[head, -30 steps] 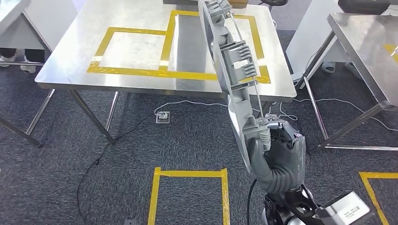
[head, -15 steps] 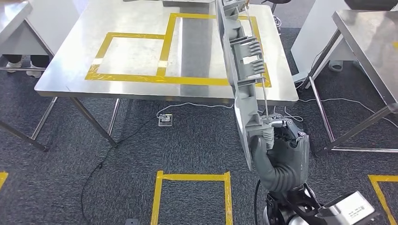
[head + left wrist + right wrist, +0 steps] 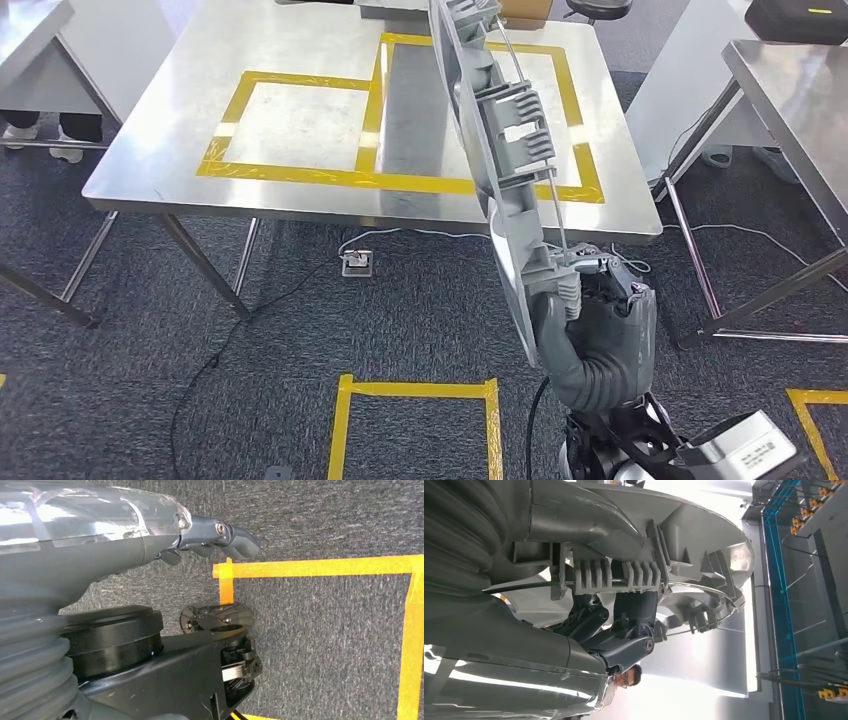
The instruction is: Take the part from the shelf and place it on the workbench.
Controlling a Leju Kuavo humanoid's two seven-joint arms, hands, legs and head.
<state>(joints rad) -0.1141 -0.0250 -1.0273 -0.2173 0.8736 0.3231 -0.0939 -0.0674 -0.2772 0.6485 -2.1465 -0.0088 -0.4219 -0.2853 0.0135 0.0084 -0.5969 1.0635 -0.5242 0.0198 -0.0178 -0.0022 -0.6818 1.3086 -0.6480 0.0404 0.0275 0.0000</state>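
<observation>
Fingers of our right hand (image 3: 590, 320) wrap the lower end of the long grey part (image 3: 500, 150), and the right wrist view shows them closed around its ribbed back (image 3: 619, 575). We carry it upright on edge, its upper end rising in front of the steel workbench (image 3: 300, 60) in our head view. Our left hand (image 3: 215, 532) hangs at our side above the dark carpet, fingers loosely curled and holding nothing.

Against the pictures from a second and half a second ago, the whole scene has slid: the bench and its yellow tape outlines (image 3: 300, 175) sit a little differently in the picture, and the tape square on the floor (image 3: 415, 420) has shifted too. We read that as our own body moving, since the part keeps the same pose in the hand.

So we judge the carry to be under way, the grip steady, and the bench close ahead. The part is not yet on the bench; what remains is to step in, reach over the near edge and lay it down.
</observation>
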